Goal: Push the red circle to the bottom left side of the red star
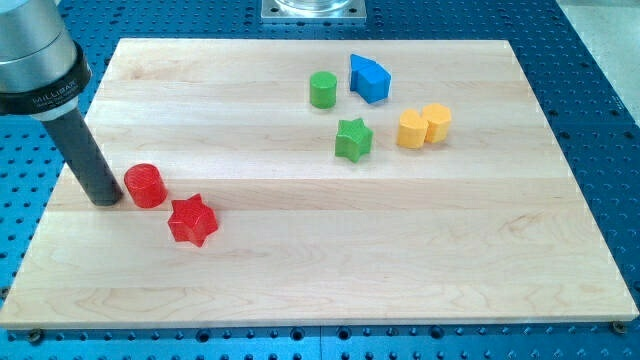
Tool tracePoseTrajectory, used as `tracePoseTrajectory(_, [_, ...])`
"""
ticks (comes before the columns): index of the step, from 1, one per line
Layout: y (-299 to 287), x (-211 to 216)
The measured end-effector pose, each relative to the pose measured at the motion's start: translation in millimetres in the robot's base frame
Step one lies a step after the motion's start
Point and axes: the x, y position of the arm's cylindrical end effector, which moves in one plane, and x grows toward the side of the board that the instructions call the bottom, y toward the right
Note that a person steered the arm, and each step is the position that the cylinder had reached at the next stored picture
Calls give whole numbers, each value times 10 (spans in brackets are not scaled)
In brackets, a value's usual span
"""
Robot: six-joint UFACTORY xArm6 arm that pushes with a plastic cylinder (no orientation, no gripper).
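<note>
The red circle (145,186) lies on the wooden board (320,250) at the view's left. The red star (192,221) lies just below and to the right of it, close but a little apart. My tip (104,200) rests on the board just left of the red circle, almost touching its left side. The dark rod rises from the tip toward the view's upper left corner.
A green circle (322,90) and a blue block (370,78) lie near the view's top centre. A green star (353,139) lies below them. Two yellow blocks (412,129) (437,121) sit side by side to its right.
</note>
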Motion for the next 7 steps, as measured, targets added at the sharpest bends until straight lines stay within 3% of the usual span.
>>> tracePoseTrajectory(2, [-40, -18])
tracePoseTrajectory(4, [582, -631])
tracePoseTrajectory(7, [711, 81])
